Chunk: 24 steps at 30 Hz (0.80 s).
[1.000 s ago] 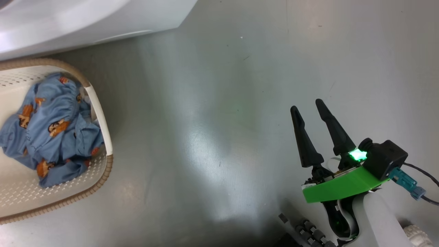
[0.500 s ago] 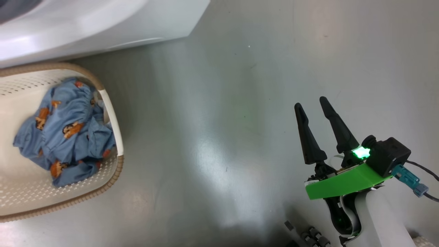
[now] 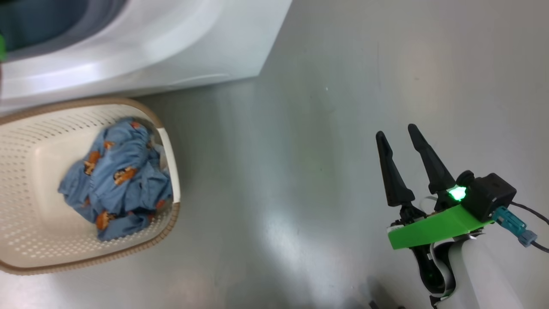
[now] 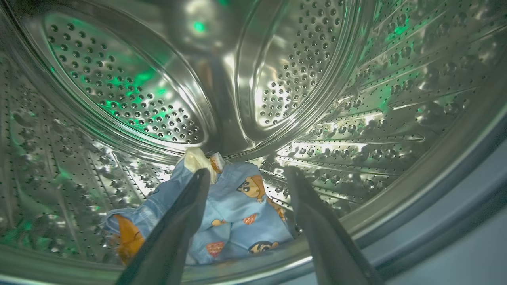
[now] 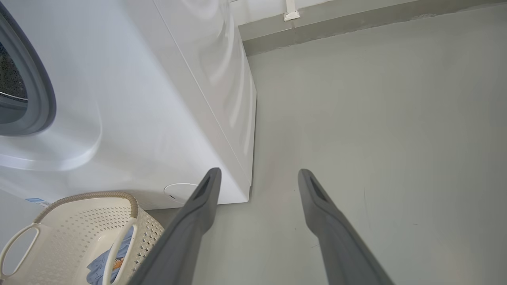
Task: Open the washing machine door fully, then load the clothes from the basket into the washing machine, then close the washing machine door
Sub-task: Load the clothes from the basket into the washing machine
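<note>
Steel drum (image 4: pixel 301 59) of the washing machine (image 3: pixel 180 47) surrounds your left gripper (image 4: pixel 247 171). Its fingers stand wide apart, pinching nothing, and a blue printed garment (image 4: pixel 237 221) lies loose on the drum floor under and just past the tips. More of the clothes (image 3: pixel 120 180) sit in the basket (image 3: pixel 25 128) at the machine's foot, heaped at the end toward the machine's front corner. The heap's long axis runs out from the machine's front. I judge your left arm the nearer one, since it reaches into the machine just above that basket. Your right gripper (image 3: pixel 396 130) hangs over the floor (image 3: pixel 300 150) well out from the machine's corner, with its fingers spread and empty, pointing past that corner.
</note>
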### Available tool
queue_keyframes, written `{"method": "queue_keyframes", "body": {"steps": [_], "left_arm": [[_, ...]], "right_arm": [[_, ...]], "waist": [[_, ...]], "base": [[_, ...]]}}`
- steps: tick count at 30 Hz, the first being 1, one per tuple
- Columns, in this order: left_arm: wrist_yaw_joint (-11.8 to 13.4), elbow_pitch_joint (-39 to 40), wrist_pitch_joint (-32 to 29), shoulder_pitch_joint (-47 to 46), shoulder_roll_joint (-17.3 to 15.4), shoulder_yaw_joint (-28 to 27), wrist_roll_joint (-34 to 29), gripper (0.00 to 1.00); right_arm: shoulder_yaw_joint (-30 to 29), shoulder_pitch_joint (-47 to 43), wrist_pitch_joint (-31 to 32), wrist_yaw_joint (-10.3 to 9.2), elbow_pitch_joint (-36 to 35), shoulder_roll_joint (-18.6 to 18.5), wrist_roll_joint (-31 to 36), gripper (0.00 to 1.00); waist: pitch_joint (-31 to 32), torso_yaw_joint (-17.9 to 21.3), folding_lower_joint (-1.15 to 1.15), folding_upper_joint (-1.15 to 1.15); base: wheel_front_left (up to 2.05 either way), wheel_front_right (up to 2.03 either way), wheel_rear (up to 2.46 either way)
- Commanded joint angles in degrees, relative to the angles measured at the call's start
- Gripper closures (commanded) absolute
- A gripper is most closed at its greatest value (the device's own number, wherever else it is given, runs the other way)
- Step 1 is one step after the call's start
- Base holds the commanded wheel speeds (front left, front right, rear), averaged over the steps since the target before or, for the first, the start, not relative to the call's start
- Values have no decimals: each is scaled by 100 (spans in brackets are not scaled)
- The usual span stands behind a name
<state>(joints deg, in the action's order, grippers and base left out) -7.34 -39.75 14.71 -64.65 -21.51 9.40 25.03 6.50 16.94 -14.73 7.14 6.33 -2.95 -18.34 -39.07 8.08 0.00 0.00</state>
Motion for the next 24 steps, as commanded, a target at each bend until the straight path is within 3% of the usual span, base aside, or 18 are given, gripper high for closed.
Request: {"method": "queue_keyframes", "body": {"steps": [1,7,24], "left_arm": [[23,321,29,363,-248,-123,-225,0],[125,811,29,1246,113,-395,-387,0],[210,1784,29,3080,633,-965,-627,0]], "right_arm": [[56,-232,-27,35,-76,7,24,0],[-160,-519,-27,35,-21,7,132,0],[-237,-1067,-27,35,180,7,213,0]], "waist": [[333,-160,0,0],[882,-333,0,0],[2193,-479,0,0]], "base": [[0,0,0],[0,0,0],[0,0,0]]}}
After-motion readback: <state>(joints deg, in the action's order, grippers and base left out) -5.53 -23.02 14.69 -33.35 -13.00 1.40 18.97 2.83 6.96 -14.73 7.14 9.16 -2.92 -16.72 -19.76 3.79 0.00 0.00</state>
